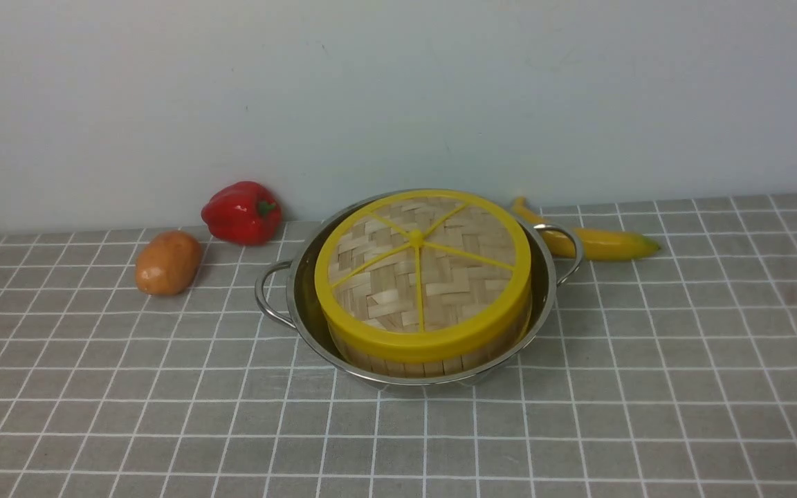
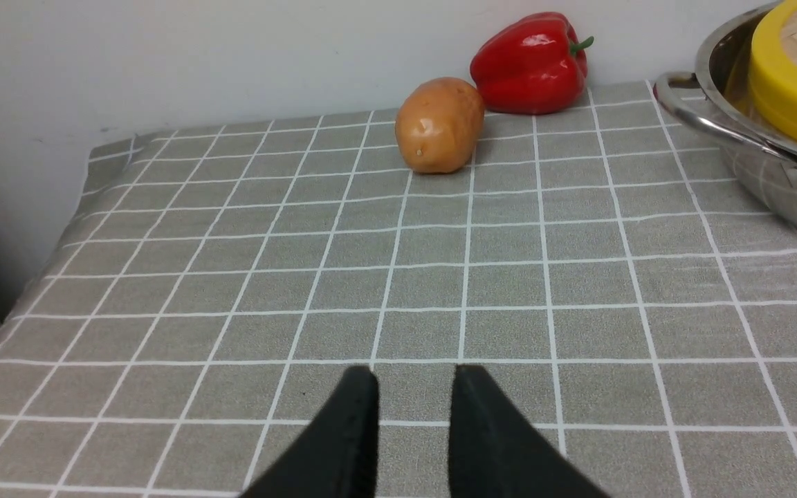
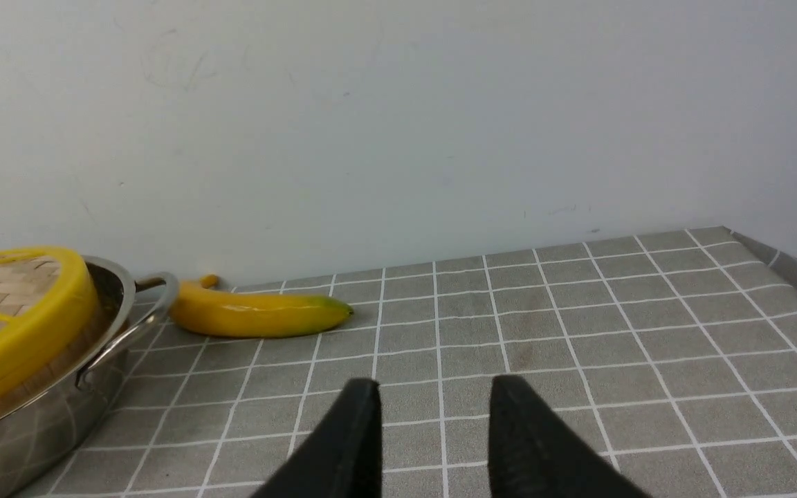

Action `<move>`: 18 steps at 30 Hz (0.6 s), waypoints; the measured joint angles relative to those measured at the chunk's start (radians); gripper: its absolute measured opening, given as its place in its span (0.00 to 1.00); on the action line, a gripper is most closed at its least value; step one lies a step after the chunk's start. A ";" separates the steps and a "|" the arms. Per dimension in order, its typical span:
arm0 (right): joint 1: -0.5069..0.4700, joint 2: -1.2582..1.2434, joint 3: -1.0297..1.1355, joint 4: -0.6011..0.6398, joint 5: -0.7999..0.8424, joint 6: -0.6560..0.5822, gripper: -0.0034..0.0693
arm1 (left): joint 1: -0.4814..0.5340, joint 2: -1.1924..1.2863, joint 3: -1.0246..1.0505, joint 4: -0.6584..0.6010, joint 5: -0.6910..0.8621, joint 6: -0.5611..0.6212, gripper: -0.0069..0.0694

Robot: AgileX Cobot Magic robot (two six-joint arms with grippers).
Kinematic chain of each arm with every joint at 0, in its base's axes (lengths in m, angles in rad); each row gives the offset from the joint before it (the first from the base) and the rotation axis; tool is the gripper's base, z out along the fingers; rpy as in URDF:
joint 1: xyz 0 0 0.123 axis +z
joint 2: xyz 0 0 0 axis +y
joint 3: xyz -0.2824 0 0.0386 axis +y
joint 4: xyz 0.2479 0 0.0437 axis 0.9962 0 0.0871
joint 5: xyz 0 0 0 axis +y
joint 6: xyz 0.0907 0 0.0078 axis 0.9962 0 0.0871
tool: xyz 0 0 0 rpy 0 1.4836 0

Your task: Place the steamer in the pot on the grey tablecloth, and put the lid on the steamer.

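The shiny pot [image 1: 299, 290] stands on the grey tablecloth [image 1: 647, 387] at the middle back. Inside it sits the steamer [image 1: 426, 364], only its bamboo wall showing under the lid [image 1: 423, 266]. The lid rests on top, tilted a little toward the front. Neither gripper shows in the front view. In the left wrist view my left gripper [image 2: 414, 373] hovers over bare cloth, open and empty, with the pot [image 2: 737, 131] and lid [image 2: 796, 90] well off to one side. My right gripper [image 3: 434, 384] is also open and empty, apart from the pot [image 3: 104, 325] and lid [image 3: 25, 332].
A potato [image 1: 168, 262] and a red bell pepper [image 1: 242, 212] lie left of the pot near the wall. A banana [image 1: 602, 242] lies behind the pot's right handle [image 1: 568, 249]. The cloth's left edge [image 2: 87, 180] and far right corner [image 3: 772, 256] drop off.
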 joint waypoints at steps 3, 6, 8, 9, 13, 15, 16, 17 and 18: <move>0.000 0.000 0.000 0.000 0.000 0.000 0.38 | 0.000 0.000 0.000 0.000 0.000 0.000 0.30; 0.000 0.000 0.000 0.000 0.000 0.000 0.38 | 0.000 0.000 0.000 0.000 0.000 0.000 0.30; 0.000 0.000 0.000 0.000 0.000 0.000 0.38 | 0.000 0.000 0.000 0.000 0.000 0.000 0.31; 0.000 0.000 0.000 0.000 0.000 0.000 0.38 | 0.000 0.000 0.000 0.000 0.000 0.000 0.31; 0.000 0.000 0.000 0.000 0.000 0.000 0.38 | 0.000 0.000 0.000 0.000 0.000 0.000 0.32; 0.000 0.000 0.000 0.000 0.000 0.000 0.38 | 0.000 0.000 0.000 0.000 0.000 0.000 0.33; 0.000 0.000 0.000 0.000 0.000 0.000 0.38 | 0.000 0.000 0.000 0.000 0.000 0.000 0.33; 0.000 0.000 0.000 0.000 0.000 0.000 0.38 | 0.000 0.000 0.000 0.000 0.000 0.000 0.33; 0.000 0.000 0.000 0.000 0.000 0.000 0.38 | 0.000 0.000 0.000 0.000 0.000 0.000 0.33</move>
